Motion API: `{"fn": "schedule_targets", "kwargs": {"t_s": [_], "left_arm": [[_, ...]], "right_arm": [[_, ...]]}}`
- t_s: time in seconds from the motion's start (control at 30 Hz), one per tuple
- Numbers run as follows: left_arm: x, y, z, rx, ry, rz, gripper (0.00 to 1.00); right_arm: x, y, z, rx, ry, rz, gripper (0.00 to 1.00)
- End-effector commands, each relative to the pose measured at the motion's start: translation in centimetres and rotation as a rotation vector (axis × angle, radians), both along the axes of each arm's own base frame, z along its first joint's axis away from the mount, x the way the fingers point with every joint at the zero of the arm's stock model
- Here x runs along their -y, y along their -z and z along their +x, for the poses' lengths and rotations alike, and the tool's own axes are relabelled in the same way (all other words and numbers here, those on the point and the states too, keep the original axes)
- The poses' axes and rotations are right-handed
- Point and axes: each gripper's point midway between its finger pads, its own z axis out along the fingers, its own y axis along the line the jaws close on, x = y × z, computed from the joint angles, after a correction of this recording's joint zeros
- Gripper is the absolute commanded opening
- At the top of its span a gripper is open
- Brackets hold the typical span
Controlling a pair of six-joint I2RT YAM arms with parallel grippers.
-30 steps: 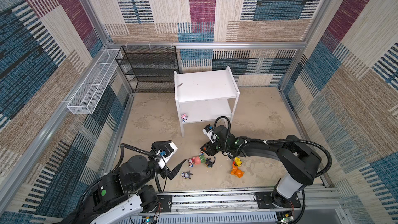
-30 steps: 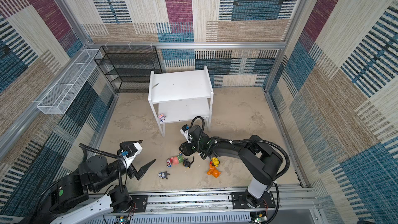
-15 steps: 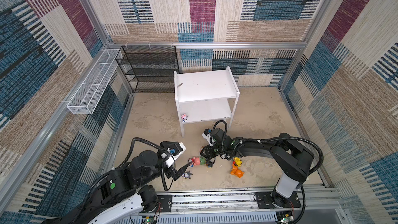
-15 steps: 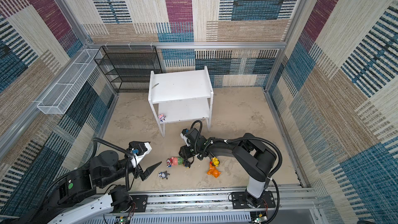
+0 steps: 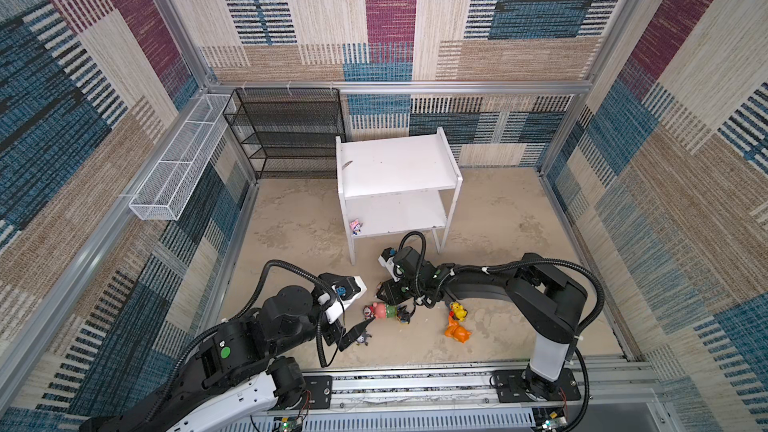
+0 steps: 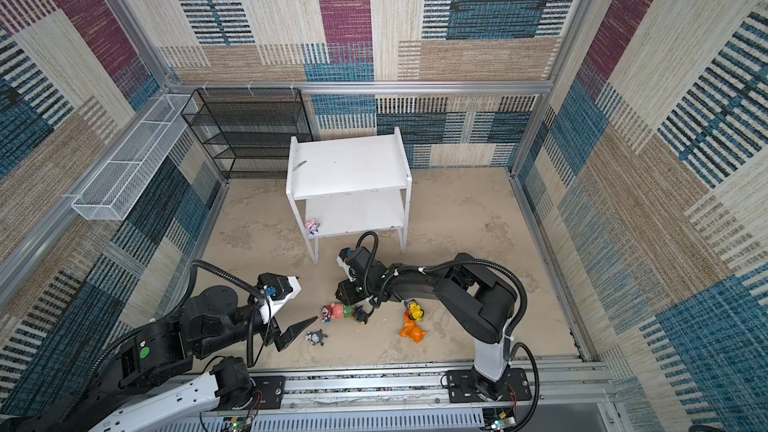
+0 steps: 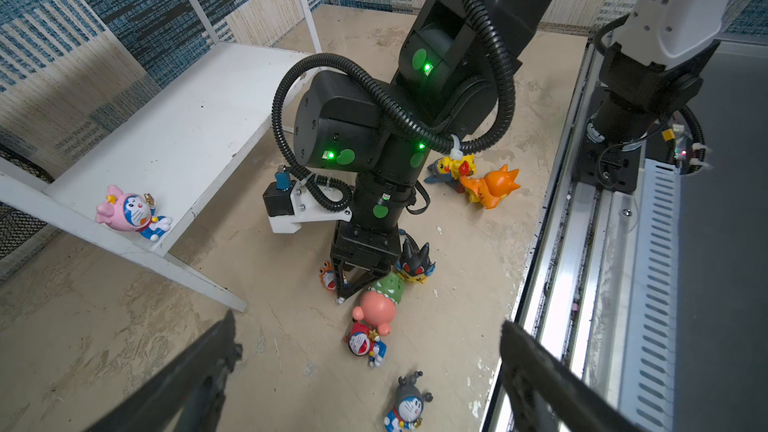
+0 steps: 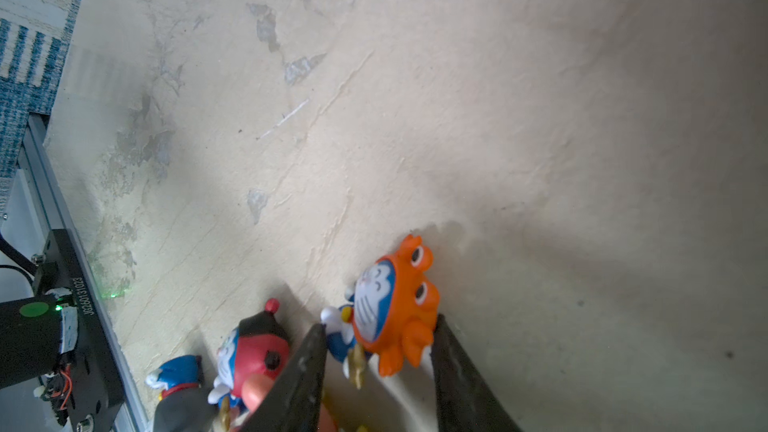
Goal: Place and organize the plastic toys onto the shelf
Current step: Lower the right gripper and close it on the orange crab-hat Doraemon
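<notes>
The white shelf (image 5: 399,164) holds a tiny pink-hooded toy (image 5: 355,226) on the front left corner of its lower board. The other plastic toys lie on the floor in front. My right gripper (image 8: 378,338) is low on the floor, its jaws still part open around a tiny orange-hooded toy (image 8: 395,305). Beside it lie a red-hooded toy (image 7: 361,344), a pink-and-green one (image 7: 376,305) and a black-hooded yellow one (image 7: 413,270). An orange figure (image 5: 456,330) and a blue-hooded yellow one (image 5: 457,310) lie further right. My left gripper (image 7: 368,324) hangs open above a tiny grey-hooded toy (image 7: 409,403).
A black mesh rack (image 5: 286,135) stands at the back left, and a white wire basket (image 5: 178,168) hangs on the left wall. The metal base rail (image 5: 415,384) runs along the front edge, close to the grey-hooded toy. The shelf's front left leg (image 5: 351,251) stands to the left of the right wrist.
My left arm has reached forward and right, bringing its open jaws over the toys. The right gripper slid left along the floor and its jaws narrowed around the orange-hooded toy.
</notes>
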Motion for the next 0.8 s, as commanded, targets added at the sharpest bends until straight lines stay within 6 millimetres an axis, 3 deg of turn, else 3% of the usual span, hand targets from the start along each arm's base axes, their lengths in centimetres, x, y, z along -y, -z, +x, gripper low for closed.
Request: {"fn": "schedule_targets", "kwargs": {"t_s": [0.0,0.17,0.37,0.5,0.77], "left_arm": [[0.1,-0.3,0.2,-0.005,-0.013,-0.025,0.99],[0.2,-0.3,0.2,-0.007,-0.011,-0.025,0.99],[0.1,-0.5,0.0,-0.004,-0.008,-0.033,0.99],[0.1,-0.6,0.0,-0.004,-0.007,-0.035,0.99],[0.0,-0.7,0.0,0.001,-0.005,-0.038,0.99]], "right_arm": [[1.9,1.9,-0.5,-0.022,0.034,-0.102,0.43],[2.1,1.7,0.0,0.043,0.014,-0.138,0.38],[3.2,0.4,0.6,0.138,-0.016,-0.177,0.48],[2.5,-0.1,0.4,0.143,-0.051,-0.148,0.54],[-0.3,-1.5,0.0,0.083,-0.095,-0.003,0.55]]}}
